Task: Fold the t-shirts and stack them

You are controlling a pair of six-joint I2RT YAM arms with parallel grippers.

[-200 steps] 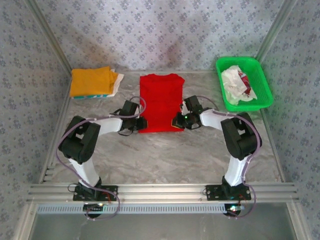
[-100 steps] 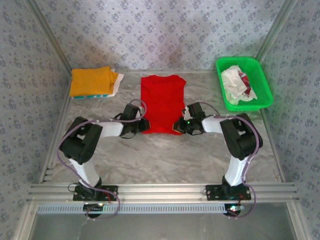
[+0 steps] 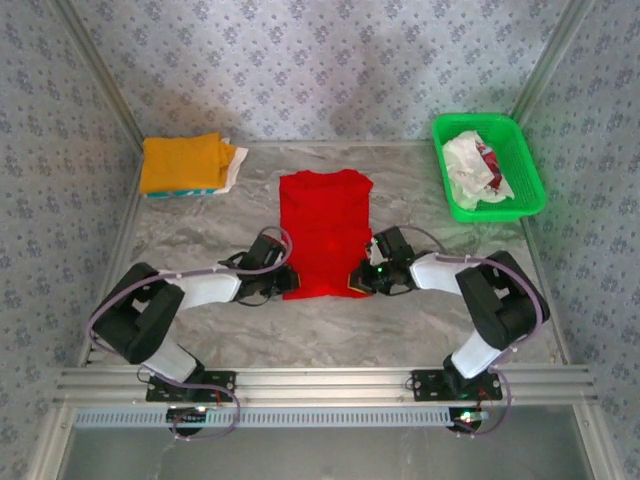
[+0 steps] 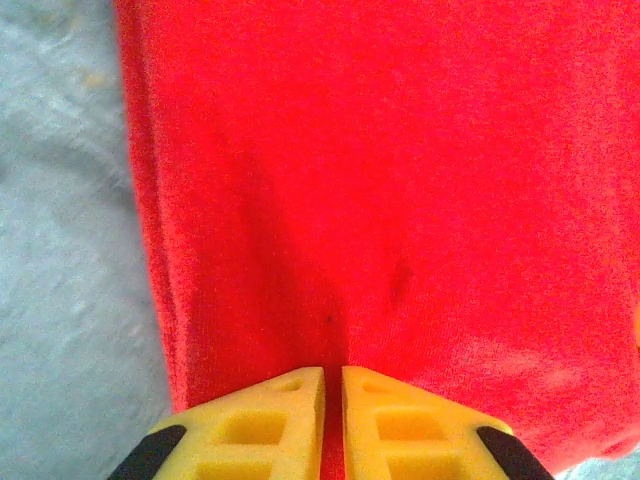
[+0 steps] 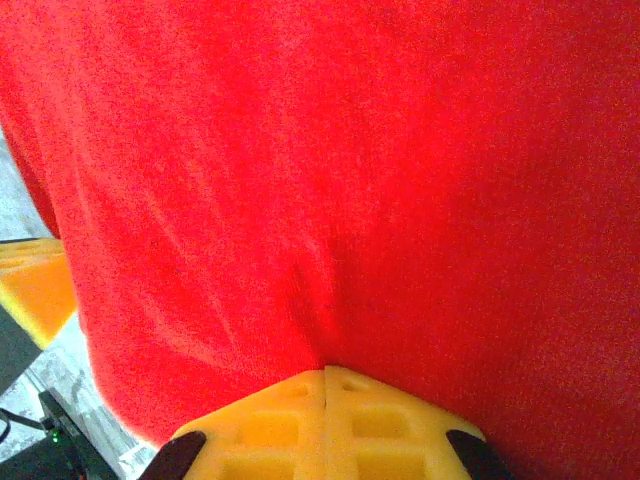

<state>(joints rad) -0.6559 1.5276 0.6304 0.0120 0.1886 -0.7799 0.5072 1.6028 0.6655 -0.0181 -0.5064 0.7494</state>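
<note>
A plain red t-shirt [image 3: 324,228] lies flat in the middle of the table as a long narrow strip, collar end far. My left gripper [image 3: 289,279] is shut on its near left corner, and the red cloth [image 4: 400,200] runs between the yellow fingers [image 4: 270,420]. My right gripper [image 3: 356,279] is shut on the near right corner, its yellow fingers [image 5: 270,420] pinching the red cloth [image 5: 380,180]. An orange-yellow t-shirt [image 3: 182,160] lies folded at the back left on top of teal and white ones [image 3: 226,172]. A crumpled white t-shirt with red marks [image 3: 473,168] sits in the basket.
The green mesh basket [image 3: 524,165] stands at the back right. Patterned walls close the back and both sides. Bare marble tabletop [image 3: 330,330] stretches between the shirt and the arm bases along the near rail.
Both grippers have drawn toward the near edge with the shirt's bottom corners, dragging the red t-shirt closer to the arm bases. The arms have folded lower.
</note>
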